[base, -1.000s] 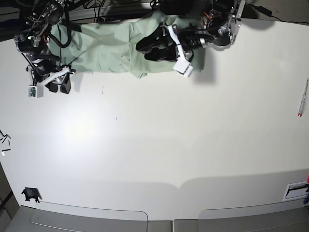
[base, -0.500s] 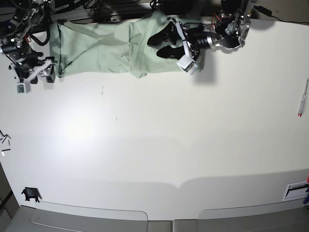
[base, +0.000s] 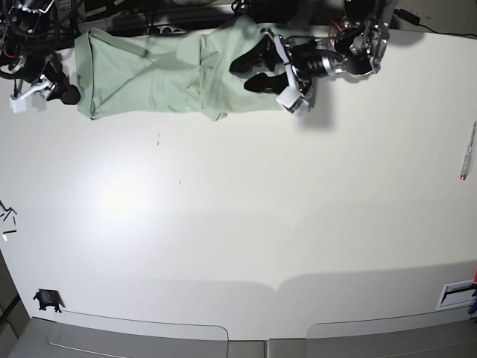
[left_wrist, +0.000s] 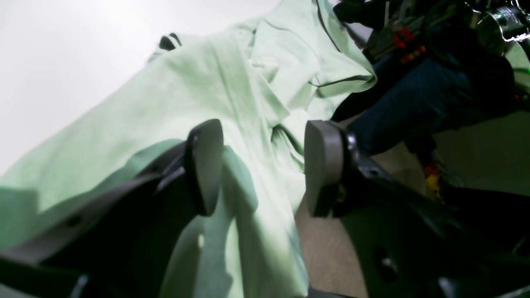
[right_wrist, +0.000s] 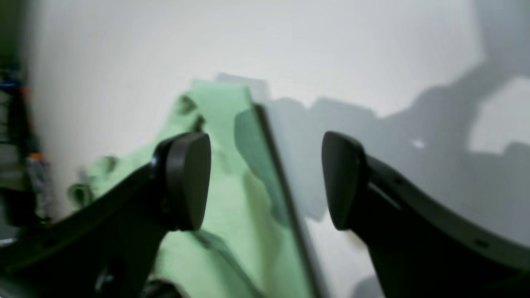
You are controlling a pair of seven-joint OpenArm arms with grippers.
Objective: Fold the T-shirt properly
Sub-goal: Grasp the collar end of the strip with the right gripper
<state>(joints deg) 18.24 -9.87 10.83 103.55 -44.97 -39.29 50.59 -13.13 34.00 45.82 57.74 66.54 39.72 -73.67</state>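
The pale mint-green T-shirt (base: 149,74) lies stretched along the table's (base: 238,224) far edge, creased in the middle. My left gripper (base: 248,72) hovers over its right part, open. In the left wrist view the left gripper (left_wrist: 263,169) has rumpled T-shirt (left_wrist: 174,95) cloth under the gap and nothing pinched. My right gripper (base: 63,83) stands just off the shirt's left edge, open. In the right wrist view the right gripper (right_wrist: 265,182) frames the T-shirt's (right_wrist: 215,194) hemmed edge between its spread fingers without touching it.
A pen (base: 467,153) lies near the right edge. A small black part (base: 47,300) sits at the front left, with black bits (base: 7,212) on the left rim. A white label (base: 456,293) is at the front right. Cables run behind the shirt.
The shirt's left end lies about where it was, now uncovered by the gripper. My right gripper opened wider and drew away to the far left. My left gripper shifted slightly right.
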